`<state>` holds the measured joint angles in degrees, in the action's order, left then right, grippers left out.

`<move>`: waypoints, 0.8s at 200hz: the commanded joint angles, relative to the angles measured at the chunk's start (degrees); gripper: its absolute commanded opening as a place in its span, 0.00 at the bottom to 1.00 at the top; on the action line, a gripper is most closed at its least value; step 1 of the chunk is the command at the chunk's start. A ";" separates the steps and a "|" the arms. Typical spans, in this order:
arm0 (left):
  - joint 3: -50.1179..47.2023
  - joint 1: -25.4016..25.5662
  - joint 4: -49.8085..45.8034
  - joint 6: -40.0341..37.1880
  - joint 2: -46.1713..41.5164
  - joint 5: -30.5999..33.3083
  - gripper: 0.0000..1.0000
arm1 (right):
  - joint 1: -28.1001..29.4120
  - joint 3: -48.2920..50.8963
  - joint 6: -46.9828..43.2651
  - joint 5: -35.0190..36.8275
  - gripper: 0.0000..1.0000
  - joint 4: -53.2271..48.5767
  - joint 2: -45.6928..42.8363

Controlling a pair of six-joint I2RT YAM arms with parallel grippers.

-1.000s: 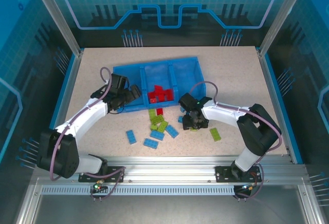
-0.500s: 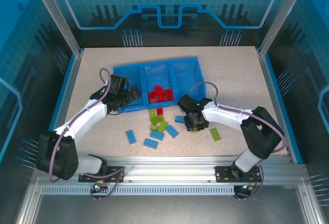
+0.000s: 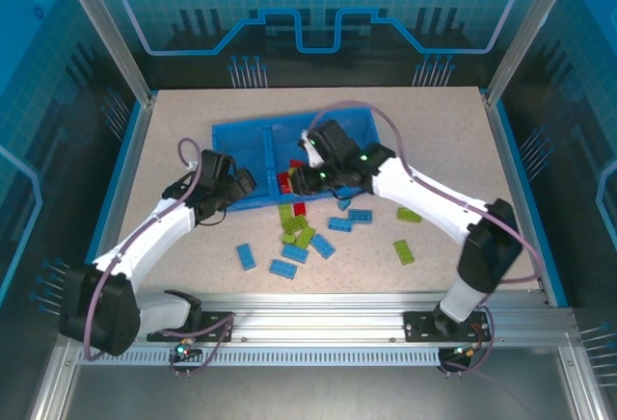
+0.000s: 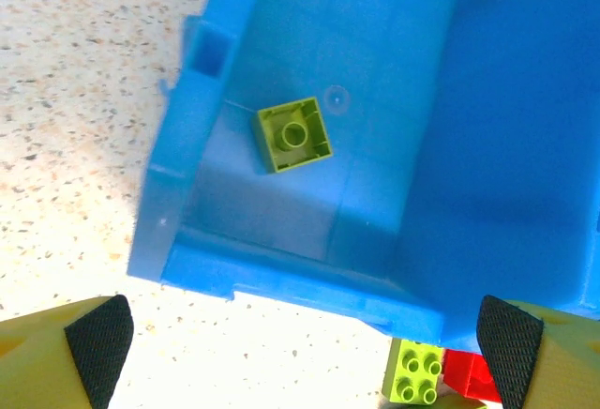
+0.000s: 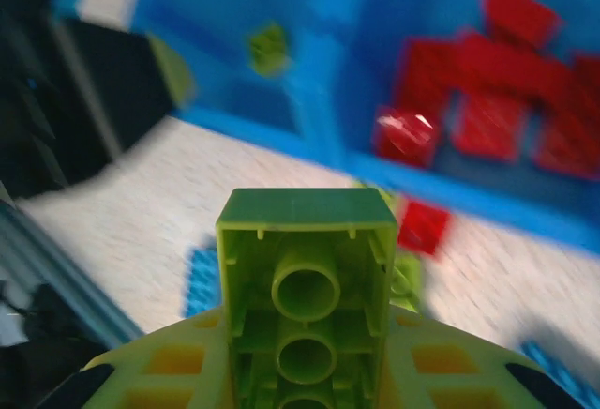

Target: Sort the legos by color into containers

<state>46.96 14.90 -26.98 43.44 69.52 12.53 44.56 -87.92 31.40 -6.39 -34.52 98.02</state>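
Several legos (image 3: 246, 256) loose on speckled beige table (image 3: 434, 131) | blue-panelled enclosure walls (image 3: 193, 15)

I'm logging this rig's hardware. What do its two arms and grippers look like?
The left arm and right arm have white links, black joints and a looping purple-grey cable each. The left fingers are yellow with black pads; the right fingers are yellow-green with cut-out windows.
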 commanded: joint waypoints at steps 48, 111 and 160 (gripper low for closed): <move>-5.99 0.13 -5.22 4.30 -7.81 5.46 0.99 | 1.03 -30.76 0.33 -8.19 0.28 -5.36 27.03; -7.88 0.22 -6.73 5.09 -8.68 4.55 0.99 | 1.26 -52.31 3.76 -6.96 0.48 -13.72 42.95; -8.74 1.60 -5.82 6.15 -8.17 3.10 0.99 | 1.32 -51.31 3.12 -7.39 0.78 -12.83 41.93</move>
<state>38.89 15.73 -32.34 48.16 61.69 16.56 45.34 -139.52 35.09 -13.80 -44.58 140.29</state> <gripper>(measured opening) 0.988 0.757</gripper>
